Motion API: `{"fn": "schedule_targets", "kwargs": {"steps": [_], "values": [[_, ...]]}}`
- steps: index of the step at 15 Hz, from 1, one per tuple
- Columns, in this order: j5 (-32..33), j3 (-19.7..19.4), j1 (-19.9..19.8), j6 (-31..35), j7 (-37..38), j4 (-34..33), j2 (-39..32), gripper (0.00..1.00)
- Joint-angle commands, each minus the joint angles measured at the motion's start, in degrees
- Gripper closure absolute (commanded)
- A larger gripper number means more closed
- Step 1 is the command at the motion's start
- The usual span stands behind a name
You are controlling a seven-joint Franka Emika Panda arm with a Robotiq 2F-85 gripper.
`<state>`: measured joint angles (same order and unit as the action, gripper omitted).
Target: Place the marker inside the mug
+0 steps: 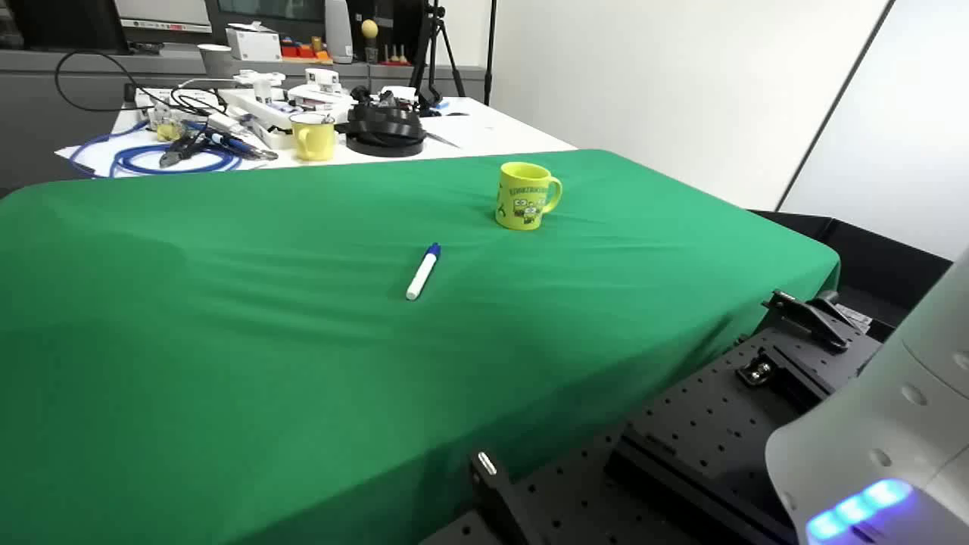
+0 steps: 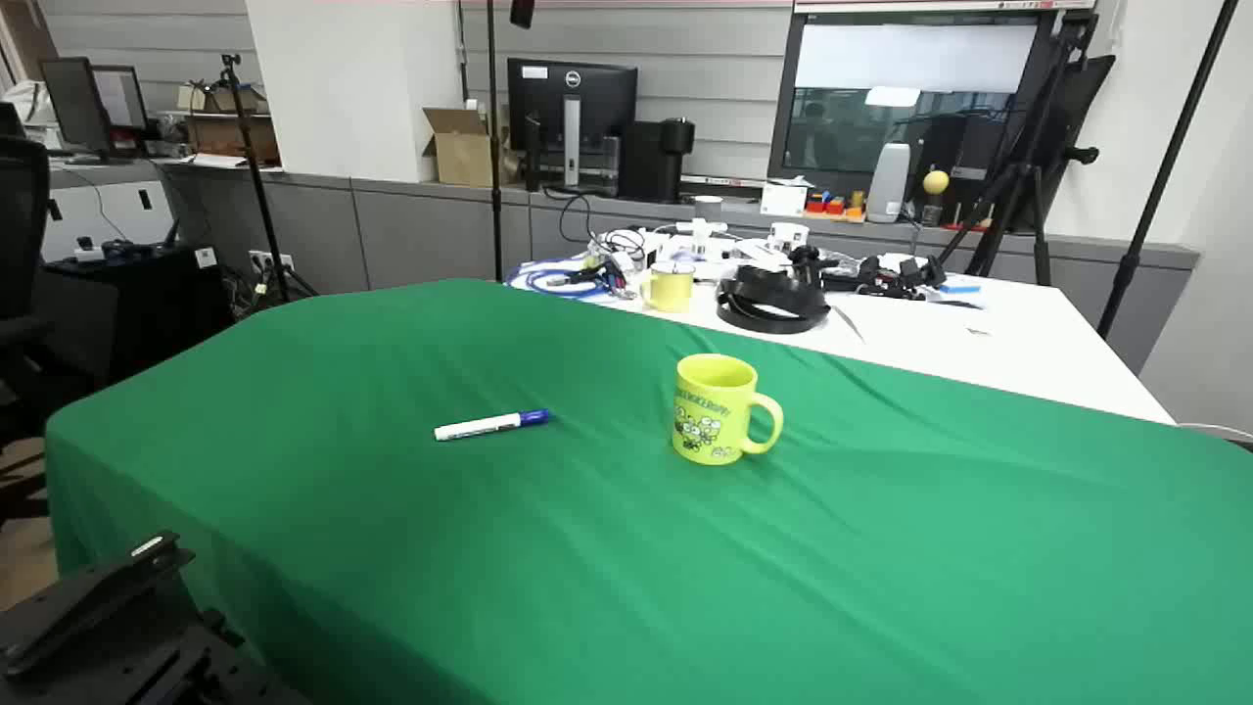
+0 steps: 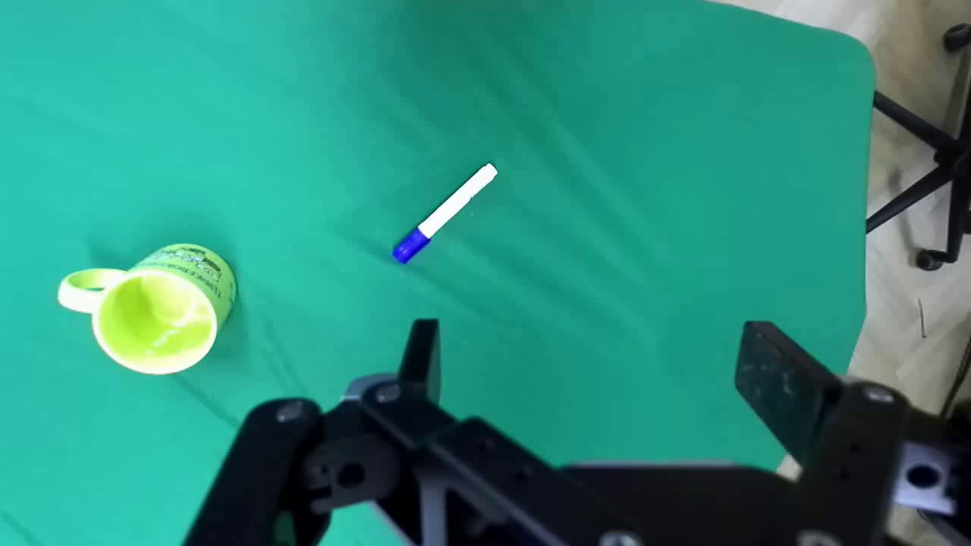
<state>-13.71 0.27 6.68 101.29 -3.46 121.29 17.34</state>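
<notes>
The gripper [image 3: 595,360] is hogging the bottom of the wrist view, fingers [image 3: 781,379] spread wide above the green cloth [image 3: 645,227]. The marker [image 3: 455,212] is lying flat on that cloth, apart from the yellow mug [image 2: 713,419], blue cap [image 3: 411,246] end closer to it. Mug's upright, handle [image 3: 76,299] pointing away from the marker. Both exterior views also show a white table [image 2: 1028,338] behind, with a paler cup [image 2: 671,289] on it.

In my wrist view I see, centre, a smooth plastic marker [image 3: 447,211]; left, a glossy mug [image 3: 163,322]; across the middle, matt, creased cloth [image 3: 607,227]; bottom, my matt gripper [image 3: 592,360] with metallic screws [image 3: 878,393].
</notes>
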Motion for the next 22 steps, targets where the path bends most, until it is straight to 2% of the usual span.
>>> {"fn": "schedule_targets", "kwargs": {"steps": [1,10,12,14,18,22], "values": [[-0.22,0.79,-0.92,-0.02,-0.22,-0.1,-0.06,0.0],[0.5,1.13,-1.16,0.17,1.37,-0.57,-0.8,0.0],[0.68,2.38,-1.92,4.09,7.07,0.15,-1.78,0.0],[1.02,4.19,-2.32,12.09,12.6,2.5,-2.41,0.0],[5.65,8.78,-2.34,23.86,27.0,8.17,-5.53,0.0],[13.08,11.69,-2.08,27.43,39.97,13.68,-10.48,0.0]]}}
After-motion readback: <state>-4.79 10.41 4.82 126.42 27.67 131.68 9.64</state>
